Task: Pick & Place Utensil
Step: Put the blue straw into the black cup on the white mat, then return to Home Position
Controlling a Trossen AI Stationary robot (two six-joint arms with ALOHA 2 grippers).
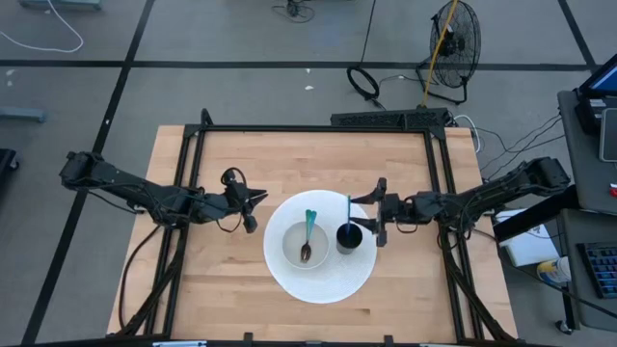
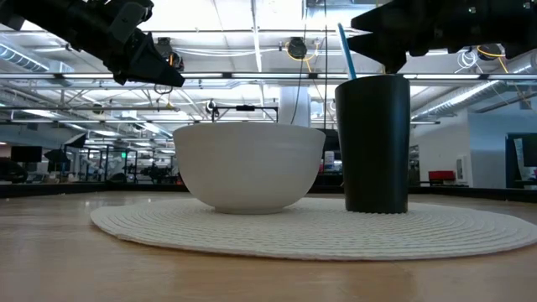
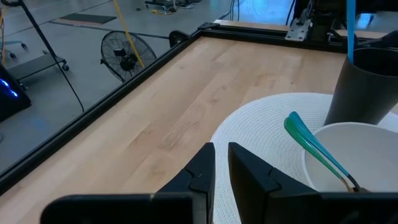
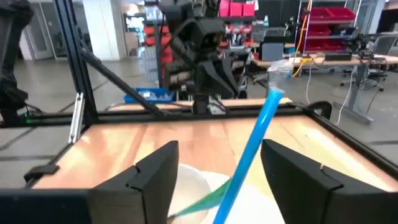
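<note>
I've got the pale wooden worktop point(image 1: 222, 280) in front of me, with a round white woven placemat point(image 1: 323, 280) at its middle. On the mat sits a white ceramic bowl point(image 1: 289, 249), and in it lie two teal-handled utensils, one a spoon with a dark scoop point(image 1: 308, 236), handles leaning on the rim towards the far side. Just beside the bowl, on my right, stands a tall black cup point(image 1: 348, 237) with a thin blue straw-like utensil point(image 1: 348, 207) poking up out of it.

My right gripper point(image 1: 376, 212) hangs above the cup, near its far rim, jaws spread wide; in the wrist view the blue stem point(image 4: 252, 155) runs up between the two fingers point(image 4: 149, 171), and I can't see either one touching it. My left gripper point(image 1: 253, 210) hovers off the mat's left edge, near the bowl, jaws pressed nearly together with only a narrow slit between them, holding nothing.

I read this as the right arm either lining up on the blue stem or just letting go of it; I can't tell which. If it's a pick, I need to close squarely on that thin stem and lift straight up so the cup doesn't tip. The spoon is the left arm's job: open up, come in over the handle.
</note>
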